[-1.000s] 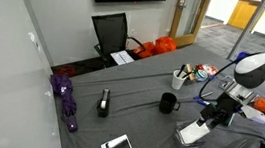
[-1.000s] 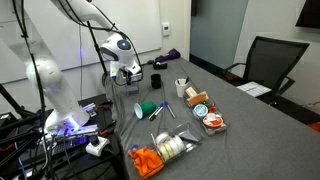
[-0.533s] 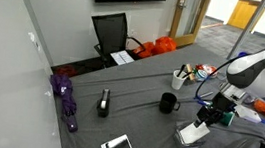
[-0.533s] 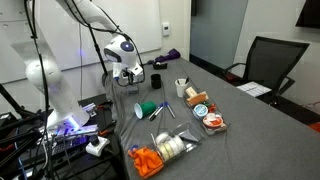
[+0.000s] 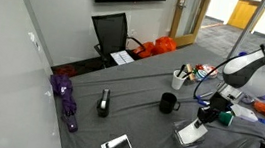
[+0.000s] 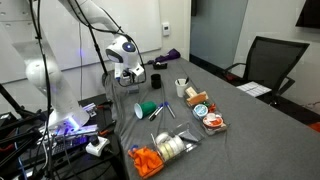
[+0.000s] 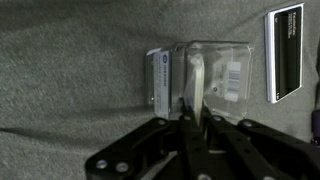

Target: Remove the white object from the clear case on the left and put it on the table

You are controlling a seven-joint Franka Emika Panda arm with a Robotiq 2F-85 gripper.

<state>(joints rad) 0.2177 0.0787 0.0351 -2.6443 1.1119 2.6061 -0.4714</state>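
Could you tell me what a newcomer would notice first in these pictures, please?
Probably the white robot arm, its gripper low over the clear case on the dark grey table. After that, the bright orange heap beside the black office chair behind it.

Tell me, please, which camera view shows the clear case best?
The wrist view: the clear case fills mid-frame, its transparent walls and label plain, beyond the gripper. In an exterior view it is a small pale patch under the gripper; in an exterior view of the distant arm it cannot be made out.
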